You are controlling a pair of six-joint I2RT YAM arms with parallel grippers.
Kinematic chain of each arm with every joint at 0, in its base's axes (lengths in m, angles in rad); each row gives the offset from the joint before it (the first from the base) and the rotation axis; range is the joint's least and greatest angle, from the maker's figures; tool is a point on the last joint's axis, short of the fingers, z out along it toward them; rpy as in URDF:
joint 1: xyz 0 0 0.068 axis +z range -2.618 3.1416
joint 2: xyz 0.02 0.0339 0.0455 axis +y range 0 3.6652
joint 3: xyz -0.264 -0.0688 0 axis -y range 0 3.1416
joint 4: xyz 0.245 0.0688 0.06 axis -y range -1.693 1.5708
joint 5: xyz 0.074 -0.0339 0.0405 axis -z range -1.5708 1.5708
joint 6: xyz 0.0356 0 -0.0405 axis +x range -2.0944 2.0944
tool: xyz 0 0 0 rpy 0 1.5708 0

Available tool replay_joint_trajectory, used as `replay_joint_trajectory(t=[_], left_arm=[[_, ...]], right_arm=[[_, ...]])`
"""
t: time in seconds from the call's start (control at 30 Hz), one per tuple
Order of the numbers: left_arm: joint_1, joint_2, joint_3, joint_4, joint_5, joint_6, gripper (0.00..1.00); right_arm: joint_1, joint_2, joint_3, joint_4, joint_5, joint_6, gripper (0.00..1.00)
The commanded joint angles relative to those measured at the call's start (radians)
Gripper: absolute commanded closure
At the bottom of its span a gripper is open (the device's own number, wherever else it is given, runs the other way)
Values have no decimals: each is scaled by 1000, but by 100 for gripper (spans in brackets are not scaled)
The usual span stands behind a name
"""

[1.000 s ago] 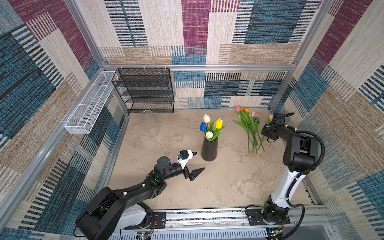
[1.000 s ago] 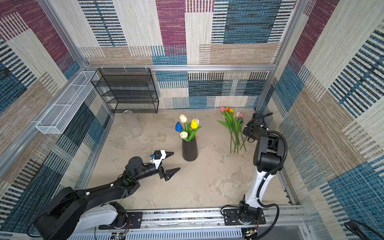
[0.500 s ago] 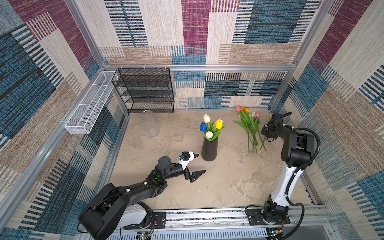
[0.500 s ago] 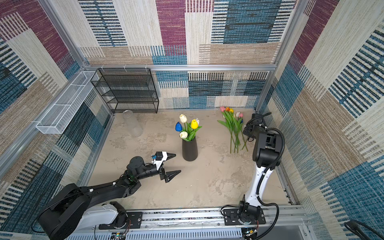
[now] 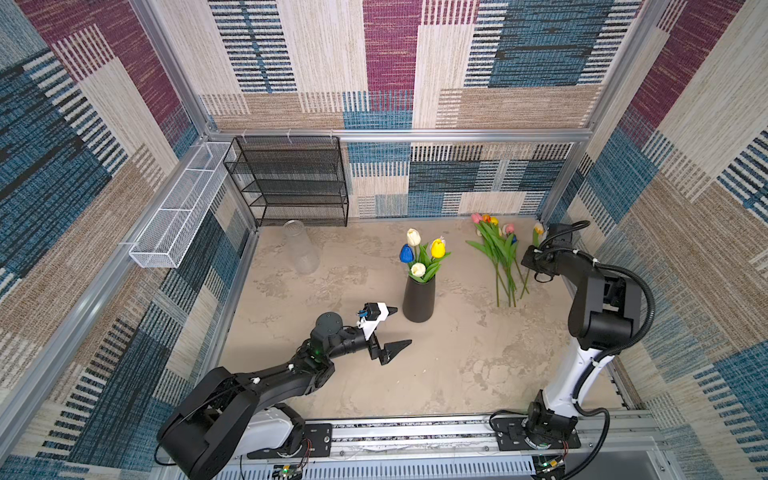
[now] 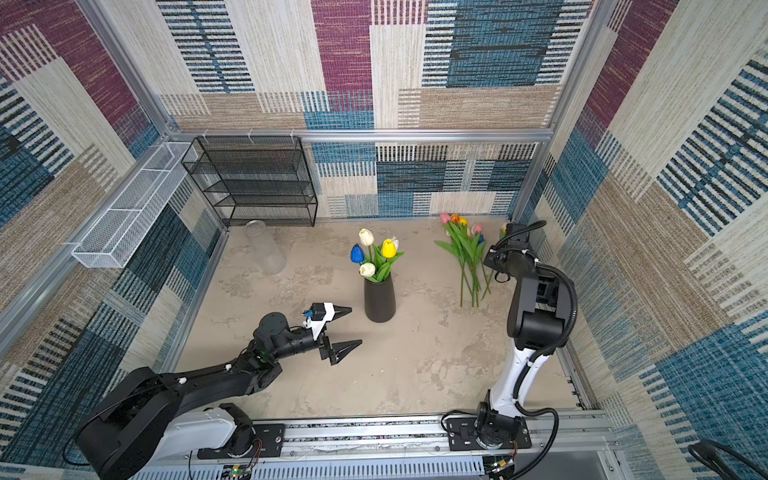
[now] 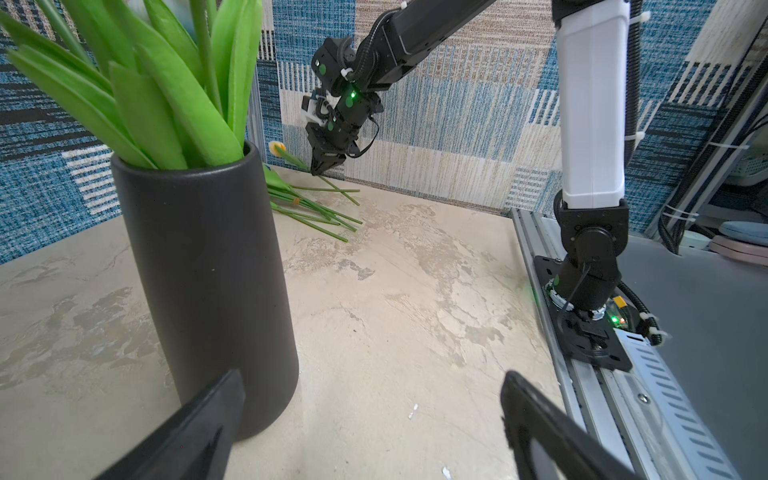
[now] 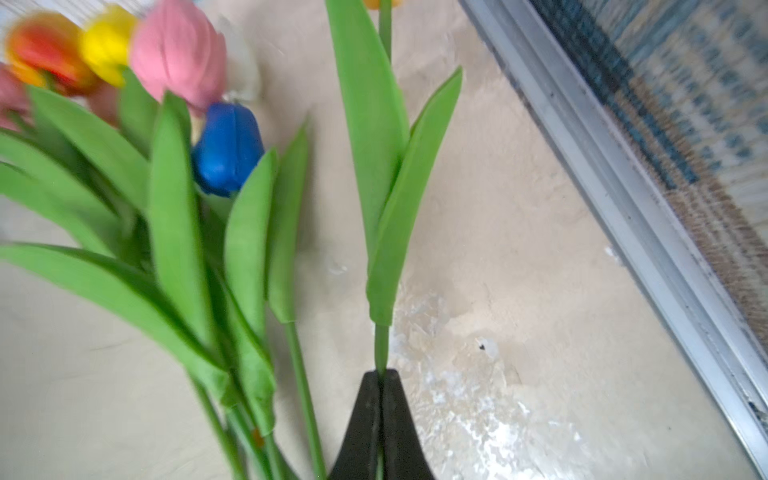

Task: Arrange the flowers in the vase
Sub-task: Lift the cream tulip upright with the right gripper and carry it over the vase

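Tulip stem sits clamped in the right hand.

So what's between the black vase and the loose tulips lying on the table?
Nothing, just bare tabletop between the vase and the loose tulips; both top views show it.

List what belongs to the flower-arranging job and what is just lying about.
Job: black vase, tulips already in it, loose tulips, held tulip in the shut right gripper, open left gripper.
Lying about: black wire shelf, white mesh basket, clear jar.
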Motion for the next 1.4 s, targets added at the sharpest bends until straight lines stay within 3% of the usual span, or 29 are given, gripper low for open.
replay_joint_trajectory(t=[0.0, 0.17, 0.3, 0.5, 0.63, 0.83, 1.0, 1.37], left_arm=[[1, -6, 1, 23, -6, -3, 1], [0, -5, 2, 27, -10, -1, 0], [0, -6, 0, 28, -9, -3, 1], [0, 3, 3, 34, -7, -7, 1], [0, 14, 3, 47, -2, -12, 1], [0, 19, 5, 47, 0, -13, 1], [0, 2, 4, 27, -10, 2, 1], [0, 2, 7, 17, -8, 5, 1]], right_arm=[[21, -96, -34, 68, -70, 14, 100], [122, -295, -106, 188, -64, -29, 100], [141, -473, -201, 361, -266, -13, 100], [191, -771, -460, 898, -634, 103, 100], [327, -887, -625, 1268, -665, 159, 100], [485, -781, -712, 1674, -564, 309, 100], [549, -628, -729, 1885, -453, 359, 100], [622, -424, -696, 2031, -387, 368, 100]])
